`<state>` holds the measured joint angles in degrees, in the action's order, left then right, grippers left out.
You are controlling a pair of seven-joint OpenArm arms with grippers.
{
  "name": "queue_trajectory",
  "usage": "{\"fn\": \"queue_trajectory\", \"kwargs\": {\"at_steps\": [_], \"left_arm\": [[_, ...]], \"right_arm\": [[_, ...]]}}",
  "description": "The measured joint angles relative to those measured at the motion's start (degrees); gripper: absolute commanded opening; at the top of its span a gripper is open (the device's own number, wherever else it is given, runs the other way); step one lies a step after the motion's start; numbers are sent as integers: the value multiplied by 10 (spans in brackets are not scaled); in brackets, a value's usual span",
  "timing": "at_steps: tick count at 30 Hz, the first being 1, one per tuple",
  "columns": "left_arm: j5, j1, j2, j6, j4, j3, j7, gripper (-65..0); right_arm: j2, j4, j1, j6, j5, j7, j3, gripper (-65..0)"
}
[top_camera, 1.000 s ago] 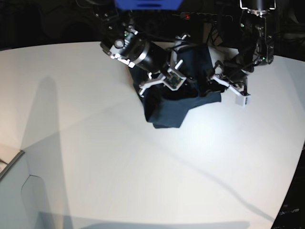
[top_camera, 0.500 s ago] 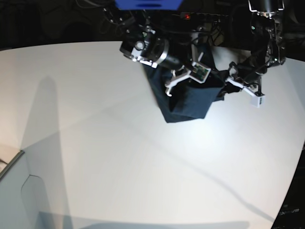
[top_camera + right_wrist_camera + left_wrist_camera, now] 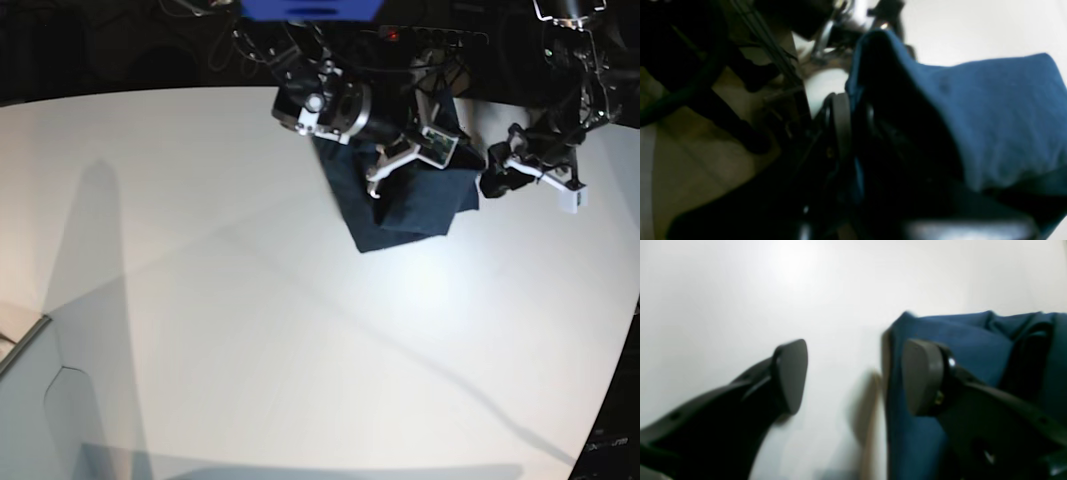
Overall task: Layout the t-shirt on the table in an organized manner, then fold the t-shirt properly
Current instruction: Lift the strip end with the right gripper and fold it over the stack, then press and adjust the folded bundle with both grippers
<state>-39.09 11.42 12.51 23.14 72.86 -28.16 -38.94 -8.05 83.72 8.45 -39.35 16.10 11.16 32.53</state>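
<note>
While right pincer (image 3: pixel 436 128) grips t-shirt (image 3: pixel 408 205), left pincer (image 3: pixel 853 376) agape

T-shirt (image 3: pixel 410 205): bunched at upper centre of base view; sleeves, neck and label hidden in folds. Cut off at right edge of left wrist view.
Right gripper (image 3: pixel 853 133): blurred, dark; fingertips buried in cloth.
Background, upper left of right wrist view: indistinct.

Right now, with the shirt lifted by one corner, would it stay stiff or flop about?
Probably flop: the t-shirt hangs in soft folds from the right gripper, its lower end a broad edge lying on the table. It looks light, since one shut pinch seems to hold it up. Pushed, it would likely bunch rather than slide; creases already show near the open left gripper.
</note>
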Motion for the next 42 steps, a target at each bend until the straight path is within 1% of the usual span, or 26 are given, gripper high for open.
{"fn": "queue_trajectory", "kwargs": {"at_steps": [6, 8, 10, 12, 15, 17, 19, 24, 28, 31, 34, 37, 38, 39, 42], "left_arm": [[-2, 11, 0, 0, 0, -57, 2, -219], [-2, 19, -1, 0, 0, -74, 1, -219], [0, 24, -2, 0, 0, -95, -1, -219], [0, 25, -1, 0, 0, -115, 0, -219], [0, 24, -2, 0, 0, -136, 0, -219], [-2, 26, -2, 0, 1, -147, 0, -219], [-2, 30, -1, 0, 1, -157, 2, -219], [0, 30, -2, 0, 1, -179, 2, -219], [1, 31, -3, 0, 12, -179, -2, -219], [0, 31, -3, 0, 32, -179, 2, -219], [0, 30, -3, 0, 51, -179, -4, -219], [-2, 30, -3, 2, 57, -182, -33, -219], [-2, 30, -3, 2, 56, -188, -50, -219], [-2, 29, -5, 2, 56, -198, -54, -218], [-1, 27, -2, 2, 56, -230, -61, -218]], "right_arm": [[2, -1, -14, 0, 0, -1, -3, -648], [1, -14, -14, 0, 0, -1, -2, -590], [2, -18, -14, 0, 0, 2, -2, -502], [1, -19, -14, 0, 0, 0, -2, -399], [2, -9, -13, 0, 2, 4, -2, -279], [4, 20, -9, 0, 1, 3, -2, -244], [6, 53, -5, 0, -4, -3, -5, -240], [14, 110, 28, 0, -4, -1, -51, -240], [14, 116, 39, 0, -4, -2, -100, -240], [14, 87, 40, 0, -2, -1, -122, -236], [15, 48, 30, 0, 0, 1, -123, -235], [15, 5, 5, 0, -3, -2, -120, -235], [14, -9, -5, 0, -2, -2, -118, -235], [14, -21, -12, 1, 0, -3, -113, -235], [15, -55, -33, 0, 0, 0, -60, -235]]}}
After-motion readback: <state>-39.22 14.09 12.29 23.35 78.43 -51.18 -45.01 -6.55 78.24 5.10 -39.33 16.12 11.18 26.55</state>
